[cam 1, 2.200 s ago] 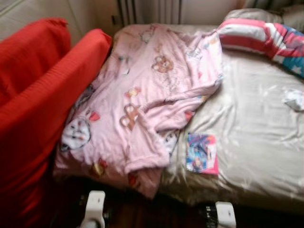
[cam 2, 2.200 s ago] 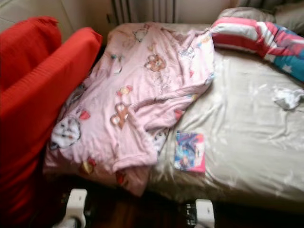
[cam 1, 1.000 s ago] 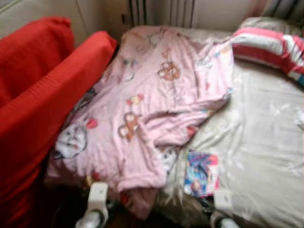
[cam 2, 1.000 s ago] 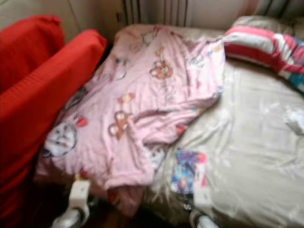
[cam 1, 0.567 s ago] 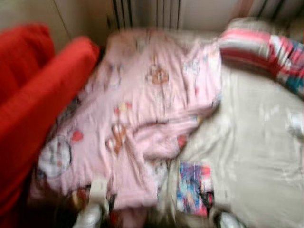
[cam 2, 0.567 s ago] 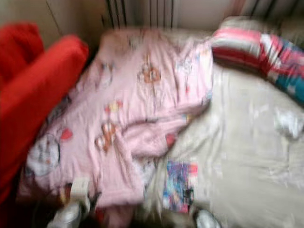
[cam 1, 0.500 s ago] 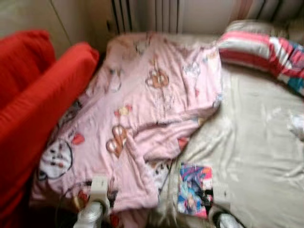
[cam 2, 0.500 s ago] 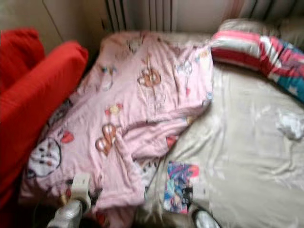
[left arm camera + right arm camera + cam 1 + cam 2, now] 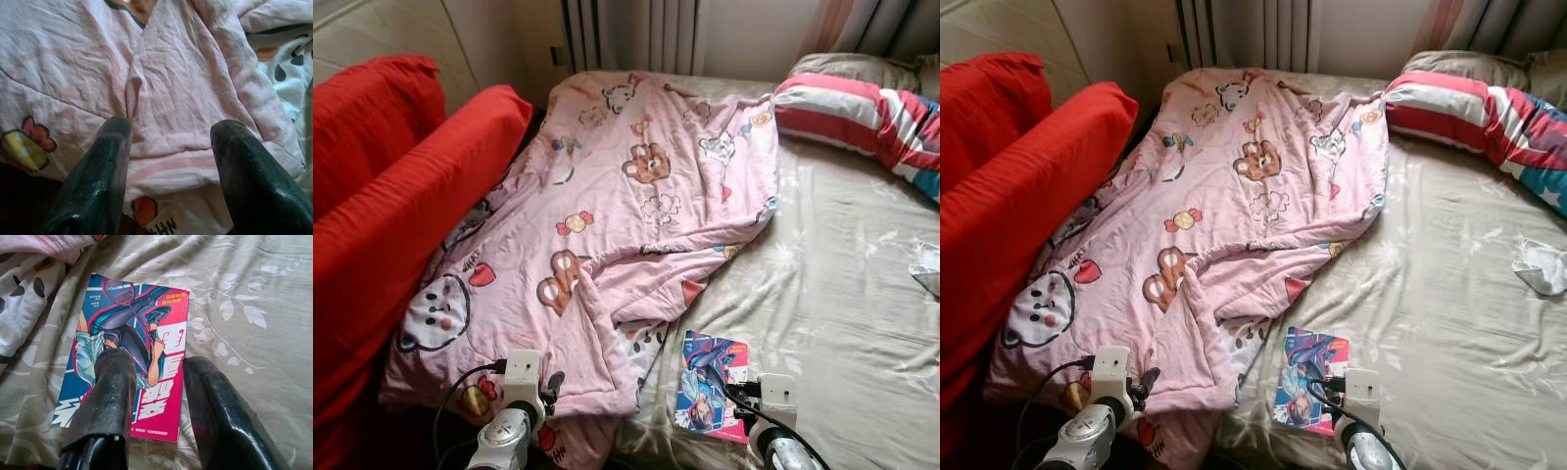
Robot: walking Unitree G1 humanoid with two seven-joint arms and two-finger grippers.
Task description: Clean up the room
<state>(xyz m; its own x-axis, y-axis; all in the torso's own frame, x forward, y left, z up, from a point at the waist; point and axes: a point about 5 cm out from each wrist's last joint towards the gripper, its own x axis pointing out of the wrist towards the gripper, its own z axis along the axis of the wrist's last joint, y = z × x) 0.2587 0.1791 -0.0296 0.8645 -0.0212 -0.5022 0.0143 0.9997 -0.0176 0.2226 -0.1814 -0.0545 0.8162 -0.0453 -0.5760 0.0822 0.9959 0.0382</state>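
Bed (image 9: 842, 294) with pink quilt (image 9: 626, 215) spread over its left half. Book (image 9: 710, 384) lay on the sheet just right of the quilt's edge. Right pincer (image 9: 156, 367), fingers spread, hovered over the book; left pincer (image 9: 168, 129), likewise spread, above the quilt's hem.

Pink blanket (image 9: 636, 196) printed with cartoon bears, cats and candies; beige bed sheet (image 9: 842, 294) with pale leaf print; red sofa (image 9: 401, 196); red-white-striped pillow (image 9: 847, 103); blue-and-pink book (image 9: 708, 384).
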